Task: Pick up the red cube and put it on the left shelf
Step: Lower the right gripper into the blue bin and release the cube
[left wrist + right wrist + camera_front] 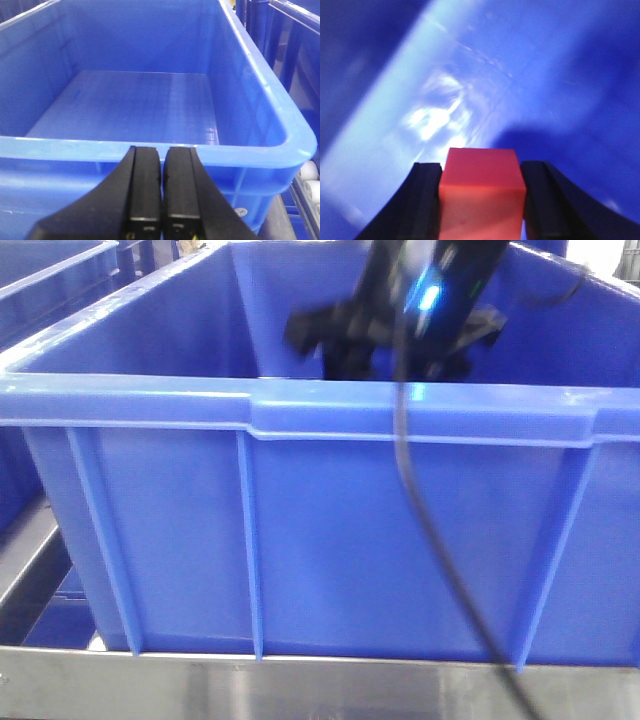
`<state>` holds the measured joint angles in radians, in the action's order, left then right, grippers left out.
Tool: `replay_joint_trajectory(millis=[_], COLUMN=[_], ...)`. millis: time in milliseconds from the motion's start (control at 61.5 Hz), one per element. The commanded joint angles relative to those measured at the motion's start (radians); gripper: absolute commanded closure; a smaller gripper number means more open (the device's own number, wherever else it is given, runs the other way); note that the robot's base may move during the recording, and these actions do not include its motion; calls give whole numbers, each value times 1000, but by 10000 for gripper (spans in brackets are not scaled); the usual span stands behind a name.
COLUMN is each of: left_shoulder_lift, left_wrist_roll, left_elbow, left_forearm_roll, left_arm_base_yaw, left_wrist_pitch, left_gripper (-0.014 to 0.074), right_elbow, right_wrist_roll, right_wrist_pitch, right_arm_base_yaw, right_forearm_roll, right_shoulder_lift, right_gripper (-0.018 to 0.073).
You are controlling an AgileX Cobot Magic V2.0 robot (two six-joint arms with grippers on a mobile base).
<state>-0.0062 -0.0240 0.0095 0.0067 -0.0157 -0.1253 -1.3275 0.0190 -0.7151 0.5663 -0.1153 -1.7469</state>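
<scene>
1. Biggest thing first: you're looking at a big blue bin (pixel 330 530) filling the front view, sitting on a metal shelf rail (pixel 300 685). In the left wrist view another blue bin (pixel 260 145) is showing a bare floor with nothing lying in it. I can't tell whether it's the same bin as the front one.
2. Your right gripper (pixel 482 200) is reaching down into a blue bin, probably the front one, where a dark arm (pixel 400 310) with a lit blue LED is dipping over the rim, with a cable (pixel 440 550) trailing down the front wall. The right wrist view is blurry, so I can't say if the cube is resting on the floor or lifted off it.
3. The red cube (pixel 482 195) is sitting squarely between the right fingers (pixel 422 200), which are pressing on its two opposite flat sides, so the grip is looking centred.
4. Handling guess: it's looking like a small rigid block with smooth faces, probably light. Flat parallel sides are the right place to be gripping; smooth plastic could be slipping if you're squeezing lightly or swinging fast.
5. Your left gripper (pixel 162 200) is hanging just outside the near rim, fingers pressed together with nothing in them.
</scene>
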Motion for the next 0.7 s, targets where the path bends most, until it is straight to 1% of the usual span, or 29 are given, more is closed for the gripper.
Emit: replay_joint_trajectory(millis=[0,146,244,341,374,422,520,569,682], left_shoulder_lift=[-17,-17,-17,-17,-17,-17,-17,-17,-17], left_wrist_roll=[-1,-1,-1,-1,-1,-1,-1,-1,-1], left_elbow=[23,23,23,23,23,23,23,23,23], left_forearm_roll=[-7,-7,-7,-7,-7,-7,-7,-7,-7], left_arm_base_yaw=[9,9,9,9,9,9,9,9,9], left_wrist_pitch=[86,86,86,86,86,86,86,86,86], left_gripper=[495,495,495,495,495,495,495,495,495], right_elbow=[-41,-41,-42,-43,-44,-46,-53,-61,-98], right_wrist_roll=[11,11,11,11,11,11,11,11,11], right_wrist_pitch=[47,29,31,31,31,31,18,5,-54], right_arm_base_yaw=[-1,-1,-1,-1,-1,-1,-1,-1,-1], right_forearm_roll=[2,10,19,22,22,22,22,22,22], right_shoulder_lift=[14,-9,-9,-9,-9,-9,-8,-4,21], right_gripper=[500,485,413,258,185,100,-39,-66,-40])
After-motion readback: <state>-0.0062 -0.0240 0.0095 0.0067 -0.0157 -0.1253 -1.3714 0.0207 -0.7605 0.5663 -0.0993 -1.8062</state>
